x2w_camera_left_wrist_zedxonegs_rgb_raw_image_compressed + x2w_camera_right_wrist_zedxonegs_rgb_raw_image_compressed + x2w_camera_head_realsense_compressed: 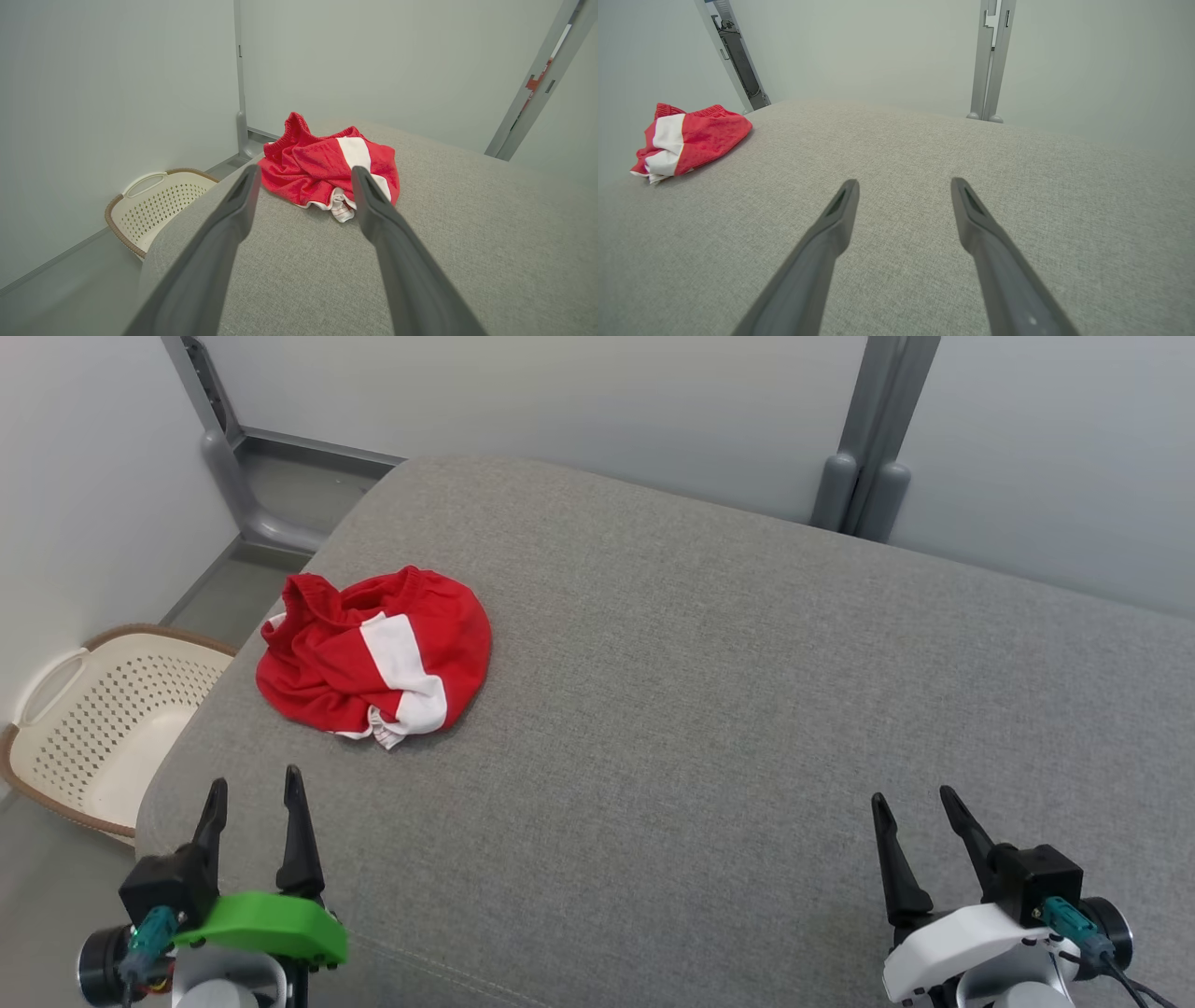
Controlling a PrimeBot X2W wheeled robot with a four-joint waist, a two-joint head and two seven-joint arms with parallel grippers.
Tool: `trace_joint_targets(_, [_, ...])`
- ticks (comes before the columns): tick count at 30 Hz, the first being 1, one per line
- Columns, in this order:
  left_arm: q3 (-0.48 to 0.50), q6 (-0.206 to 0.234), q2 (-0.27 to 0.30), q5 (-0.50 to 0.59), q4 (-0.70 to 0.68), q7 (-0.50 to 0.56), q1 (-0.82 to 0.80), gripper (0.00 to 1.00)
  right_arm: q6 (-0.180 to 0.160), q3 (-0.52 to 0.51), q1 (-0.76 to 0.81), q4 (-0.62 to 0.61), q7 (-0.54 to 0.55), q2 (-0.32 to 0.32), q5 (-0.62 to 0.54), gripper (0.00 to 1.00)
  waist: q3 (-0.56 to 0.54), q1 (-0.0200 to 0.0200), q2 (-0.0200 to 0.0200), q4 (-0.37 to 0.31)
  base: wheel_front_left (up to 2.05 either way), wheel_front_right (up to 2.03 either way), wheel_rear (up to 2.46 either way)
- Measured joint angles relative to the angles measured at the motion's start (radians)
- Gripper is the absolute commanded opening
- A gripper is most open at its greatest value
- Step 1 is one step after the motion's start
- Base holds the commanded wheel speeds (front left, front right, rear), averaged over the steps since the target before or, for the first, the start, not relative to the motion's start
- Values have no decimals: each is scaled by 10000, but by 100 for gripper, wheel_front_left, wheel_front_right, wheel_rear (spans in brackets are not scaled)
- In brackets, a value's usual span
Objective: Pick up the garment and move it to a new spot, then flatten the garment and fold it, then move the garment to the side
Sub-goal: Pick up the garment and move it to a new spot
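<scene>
1. Pad (747, 709). A grey fabric surface lies under and ahead of both grippers. Its weave looks coarse, so expect cloth to drag on it rather than slide.

2. Basket (103, 728). It stands on the floor to the outer left of the left gripper, below the pad's edge. It plays no part in the pick.

3. Garment (373, 653). It is a red item with white trim, crumpled in a low heap. It lies on the pad ahead of the left gripper (257, 779), near it but not touching. It is well apart from the right gripper (913, 795), far off to that gripper's left.

4. Grippers. Both have their jaws spread wide and hold nothing.

5. Handling, judged. The garment looks light, soft and limp, and it should not break or slip. It will sag and unfold when lifted, and a pinch on a single loose layer may trail the rest behind.

6. Grip points.
- Waistband (292, 123): a gathered edge on the far side of the heap from the left gripper. It is the thickest and firmest hold, and probably the best for the later flattening.
- Stripe (401, 658): a broad white band across the top. It is easy to reach, but the cloth is thin there.
- Hem (383, 728): a white edge nearest the left gripper. It is the shortest reach, though the pinch must go deep enough to gather several layers.
</scene>
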Motion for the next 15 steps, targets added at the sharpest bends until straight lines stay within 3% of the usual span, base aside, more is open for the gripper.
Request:
trace_joint_targets(7, [81,-148,40,-566,2938,8,-2378,100,0,408,-395,-69,0,-303,-138,100,520,0,0,-403,0,0,0])
trace_joint_targets(15, [895,-293,464,-1873,5557,1189,-5034,100,0,972,-952,-242,0,-895,-211,100,1276,1,0,-1266,0,0,0])
